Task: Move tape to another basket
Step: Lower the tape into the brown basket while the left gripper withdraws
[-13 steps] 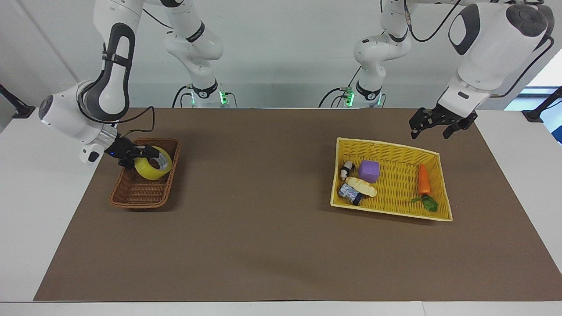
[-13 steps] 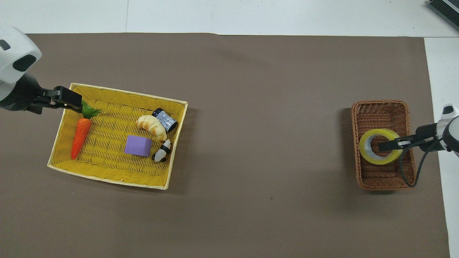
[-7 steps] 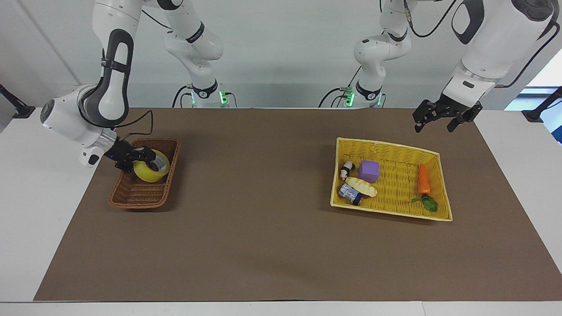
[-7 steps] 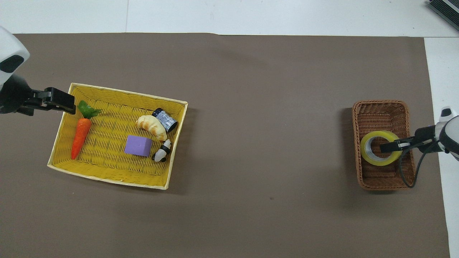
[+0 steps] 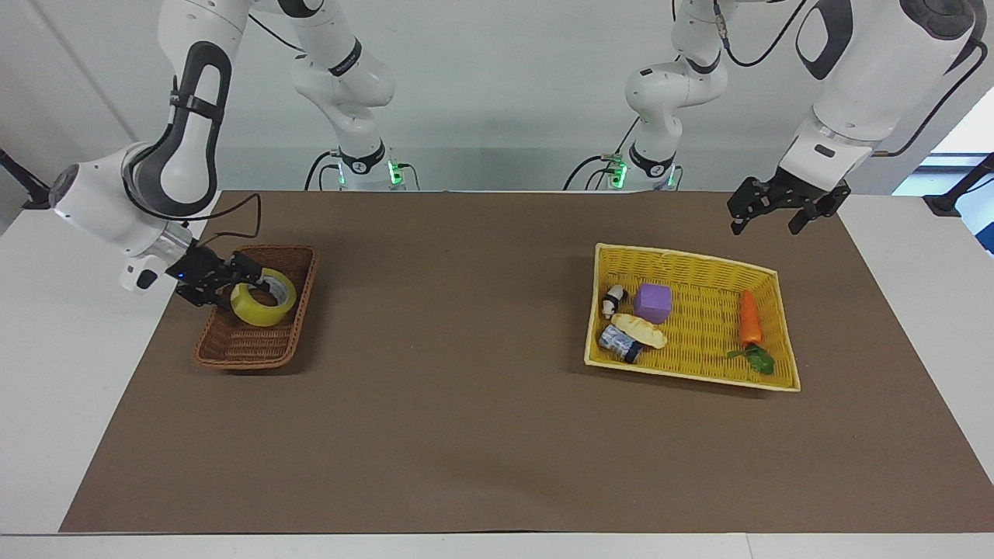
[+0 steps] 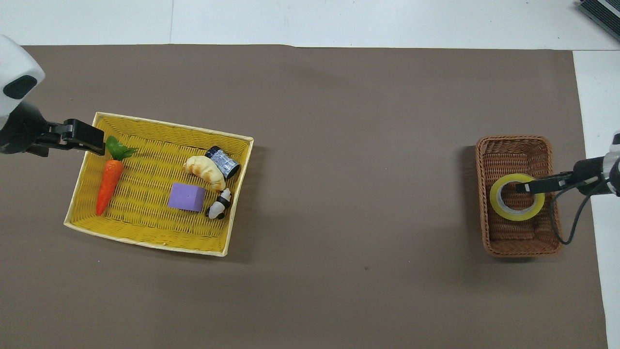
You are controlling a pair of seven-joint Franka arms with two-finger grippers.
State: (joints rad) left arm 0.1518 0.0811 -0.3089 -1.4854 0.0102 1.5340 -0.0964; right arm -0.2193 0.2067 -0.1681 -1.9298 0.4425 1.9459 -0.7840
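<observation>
At the right arm's end of the table sat the basket (image 5: 255,320), narrow and of dark brown wicker, with the tape (image 5: 262,299) in it, lying in the half nearer the robots and tilted a little, its pale core showing. The right gripper (image 5: 247,273) reached in over the basket's outer wall; one finger lay over the roll's rim into the hole (whether the fingers were pinching the rim or had let it go could not be told). From overhead the tape (image 6: 516,197) lay as a yellow ring on the basket (image 6: 518,241) floor, with the right gripper (image 6: 529,186) crossing its edge.

The middle of the brown mat (image 5: 466,373) lay between the two baskets.

Toward the left arm's end stood the yellow basket (image 5: 765,378). In it lay a panda (image 5: 613,299), a purple cube (image 5: 652,302), a croissant (image 5: 640,329) and a small can (image 5: 620,342) close together, and a carrot (image 5: 748,320) apart from them. The left gripper (image 5: 769,219) waited in the air above the mat by the yellow basket's corner, its fingers spread apart and holding nothing.
</observation>
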